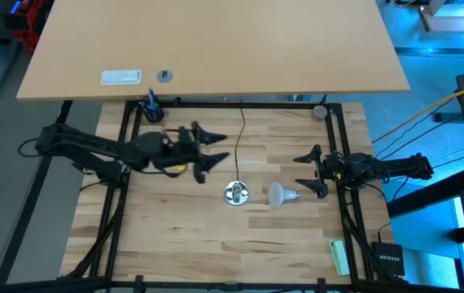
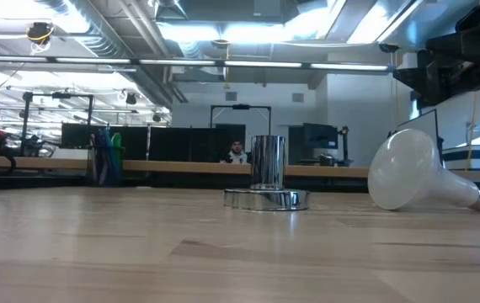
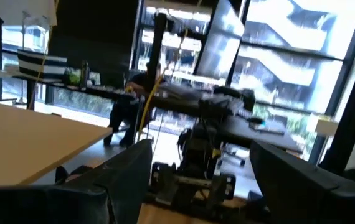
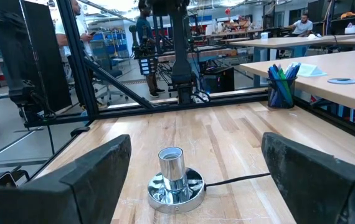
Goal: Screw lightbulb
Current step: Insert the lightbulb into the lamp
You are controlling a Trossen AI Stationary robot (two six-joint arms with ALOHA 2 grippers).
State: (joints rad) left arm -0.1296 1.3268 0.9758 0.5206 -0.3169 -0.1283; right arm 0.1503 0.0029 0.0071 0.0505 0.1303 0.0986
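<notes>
Chrome socket base point(image 1: 235, 193) stands upright mid-table on the pale wood, its black cord point(image 1: 241, 134) running toward the far edge. I see a cup of blue pens point(image 1: 151, 107) at the far left corner and a green block point(image 1: 339, 256) near the right front.

Lightbulb point(image 1: 281, 194) lies on its side just right of the socket, apart from it: frosted white globe toward the socket, silvery screw base pointing at the right arm. Nothing sits between bulb and socket.

Right gripper point(image 1: 309, 172) hangs just beside the bulb's base, fingers spread wide, holding nothing. Left gripper point(image 1: 216, 146) waits left of the socket and farther back, partly open and empty.
</notes>
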